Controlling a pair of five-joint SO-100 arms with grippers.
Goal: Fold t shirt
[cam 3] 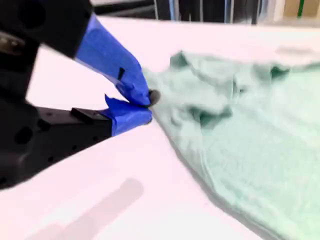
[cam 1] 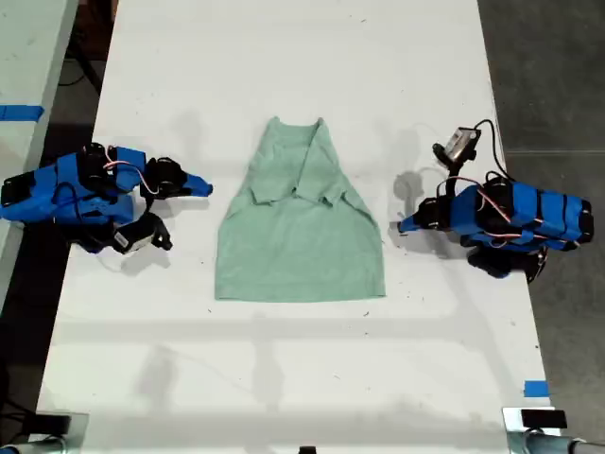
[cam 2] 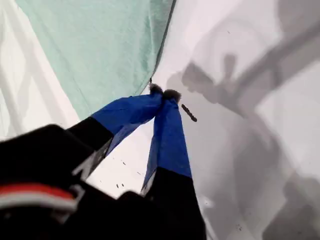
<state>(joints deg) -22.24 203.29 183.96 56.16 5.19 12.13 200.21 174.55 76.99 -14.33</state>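
White desk [cam 1: 284, 378] carries the pale mint t shirt [cam 1: 301, 236] at its middle, sleeves folded inward. My first gripper [cam 2: 164, 94] and my second gripper [cam 3: 145, 106] rest beside it, fingers clenched, empty.

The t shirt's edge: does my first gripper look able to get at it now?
Probably yes: my first gripper, shut, sits right beside the t shirt edge, nothing between.
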